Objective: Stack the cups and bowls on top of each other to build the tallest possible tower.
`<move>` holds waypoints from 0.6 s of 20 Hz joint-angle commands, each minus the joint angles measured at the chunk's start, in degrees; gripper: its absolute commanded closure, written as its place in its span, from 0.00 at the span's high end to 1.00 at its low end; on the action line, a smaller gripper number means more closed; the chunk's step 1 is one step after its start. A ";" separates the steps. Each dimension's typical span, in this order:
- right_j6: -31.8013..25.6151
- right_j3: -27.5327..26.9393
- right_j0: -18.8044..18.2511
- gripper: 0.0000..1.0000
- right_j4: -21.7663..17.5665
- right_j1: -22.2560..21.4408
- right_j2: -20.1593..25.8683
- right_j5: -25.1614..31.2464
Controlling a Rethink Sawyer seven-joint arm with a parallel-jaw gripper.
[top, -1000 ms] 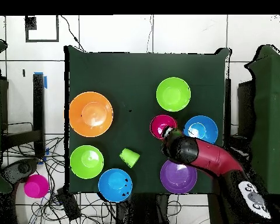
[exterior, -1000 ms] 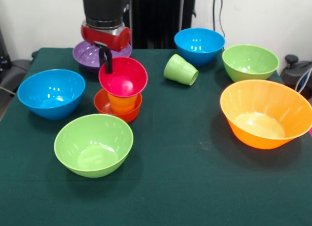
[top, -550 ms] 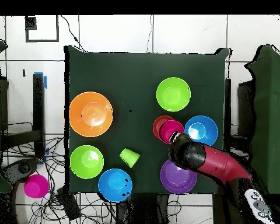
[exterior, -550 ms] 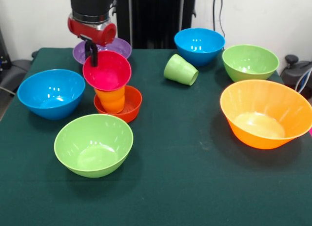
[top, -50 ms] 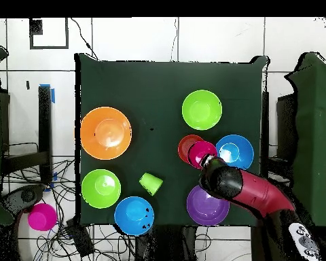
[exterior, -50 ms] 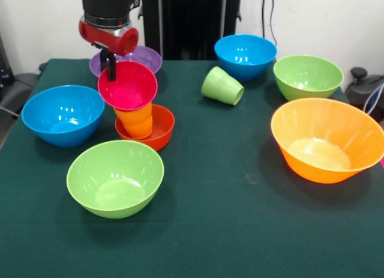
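**Tilted tower: pincer grips magenta bowl over leaning cup**

On the green tabletop [exterior, -50 ms: 240, 218], the largest orange bowl [exterior, -50 ms: 327, 140] sits empty at one side, well apart from the action. Two blue bowls flank the scene, one [exterior, -50 ms: 63, 114] just beside the stack and one [exterior, -50 ms: 245, 56] at the far edge; two light green bowls wait likewise, one [exterior, -50 ms: 115, 177] in front of the stack and one [exterior, -50 ms: 308, 76] near the big orange one. The shallow purple bowl [exterior, -50 ms: 141, 57] lies behind the arm, partly hidden by it.

The step in hand looks like the building of the tower: the small red-orange bowl [exterior, -50 ms: 161, 129] forms the base, the orange cup [exterior, -50 ms: 136, 122] stands in it leaning to one side rather than upright, and the magenta bowl [exterior, -50 ms: 128, 86] sits tilted on the cup's mouth. The pincer [exterior, -50 ms: 110, 66] is clamped on the magenta bowl's far rim, one dark finger showing inside the bowl. From above, the magenta bowl [top, -50 ms: 202, 153] overlaps the red-orange one [top, -50 ms: 187, 145] off-centre, so the stack is not in line.

The next move, by my judgement, calls for squaring cup and bowl over the base before any letting go; released at this slant, the bowl may slide off. The light green cup [exterior, -50 ms: 222, 86] lies on its side, unused, near the far blue bowl.
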 commanded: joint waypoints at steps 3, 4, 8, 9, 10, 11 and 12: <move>5.47 4.88 -3.10 0.00 0.36 2.55 9.31 -5.24; 5.56 5.02 -3.22 0.00 0.34 2.51 9.60 -5.41; 5.59 5.30 -3.76 0.00 0.39 2.52 10.46 -5.25; 5.69 5.28 -3.60 0.00 0.39 2.48 10.38 -5.17; 5.75 5.27 -3.54 0.00 0.43 2.43 10.36 -5.01; 5.82 5.27 -3.49 0.00 0.47 2.39 10.33 -4.85; 5.91 5.44 -3.57 0.00 0.57 2.36 10.48 -4.80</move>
